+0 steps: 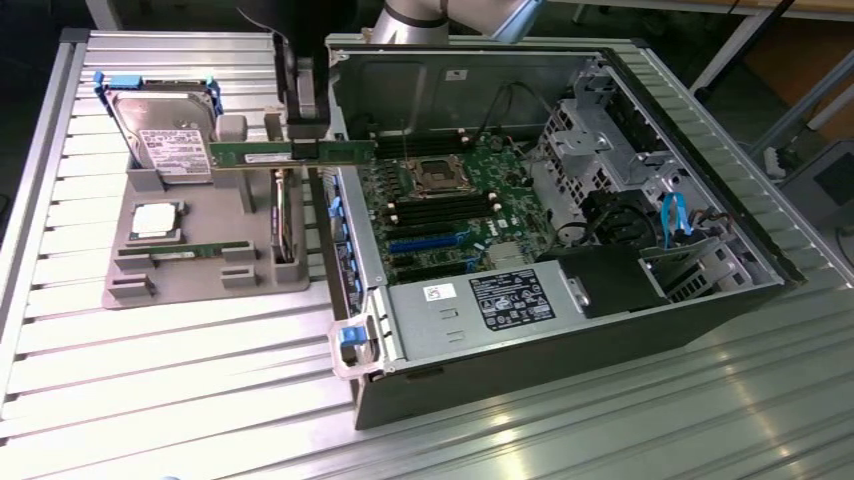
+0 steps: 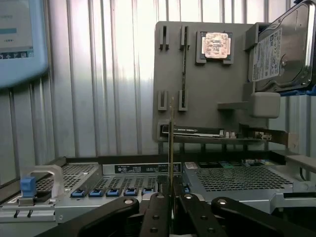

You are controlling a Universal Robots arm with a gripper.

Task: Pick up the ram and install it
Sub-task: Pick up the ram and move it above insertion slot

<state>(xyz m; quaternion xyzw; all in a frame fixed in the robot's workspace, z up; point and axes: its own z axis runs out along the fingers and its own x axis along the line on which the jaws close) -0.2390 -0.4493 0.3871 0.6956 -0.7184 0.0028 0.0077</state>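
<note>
Exterior view: the gripper (image 1: pixel 304 148) is clamped on the ram (image 1: pixel 247 155). The ram hangs level in the air over the gap between the grey parts tray (image 1: pixel 200 285) and the open computer case (image 1: pixel 441 330), touching neither. I judge the pick-up done and the carry toward the motherboard (image 1: pixel 461 200) in hand. The arm reaches straight down from above. On the wrist view the ram (image 2: pixel 171 143) stands edge-on between the fingers (image 2: pixel 157 217). Seating, in my judgement, calls for squaring its long edge to a free memory slot (image 1: pixel 430 207).
</note>
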